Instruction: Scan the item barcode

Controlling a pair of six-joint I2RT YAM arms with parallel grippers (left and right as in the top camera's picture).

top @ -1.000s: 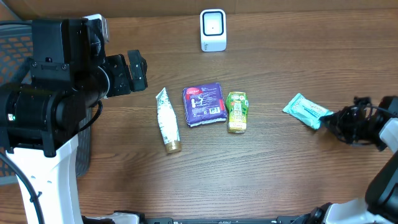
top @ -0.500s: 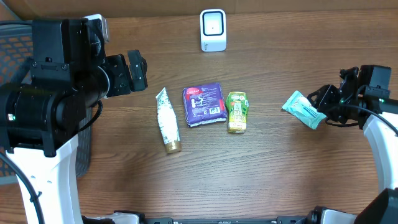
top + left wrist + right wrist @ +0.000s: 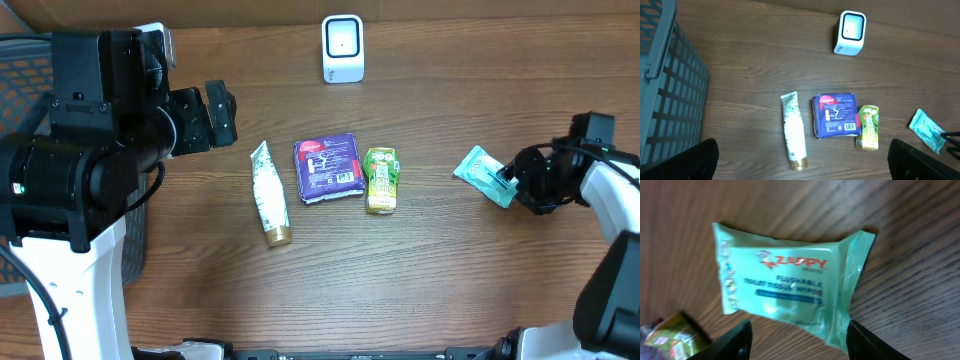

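- The pale green wipes packet (image 3: 487,176) lies flat on the wooden table (image 3: 430,280), at the right of the scene and well apart from the other goods. Its printed face is up, with a red brand name and blue lettering. No barcode shows on that face.
- The right gripper (image 3: 518,182) sits low at the packet's right end. In the wrist view its two dark fingers (image 3: 737,340) stand apart, one at each side of the packet's near edge. The jaws are parted about halfway and grip nothing; the packet rests on the wood. I cannot tell whether a fingertip touches the wrapper.
- The white scanner (image 3: 342,48) stands upright at the far edge of the table, near the middle and well away from the packet.
- Three more items lie in a row at the centre. A small green carton (image 3: 381,179) is nearest the packet.
- A purple pack (image 3: 329,167) lies just left of the carton, and the two look to be touching.
- A white tube (image 3: 269,192) with a gold cap is further left, its cap pointing to the near side.
- The left gripper (image 3: 220,115) hangs high above the left part of the table. Its fingers (image 3: 695,160) are spread wide with nothing between them.
- A grey slatted basket (image 3: 670,100) stands at the far left.
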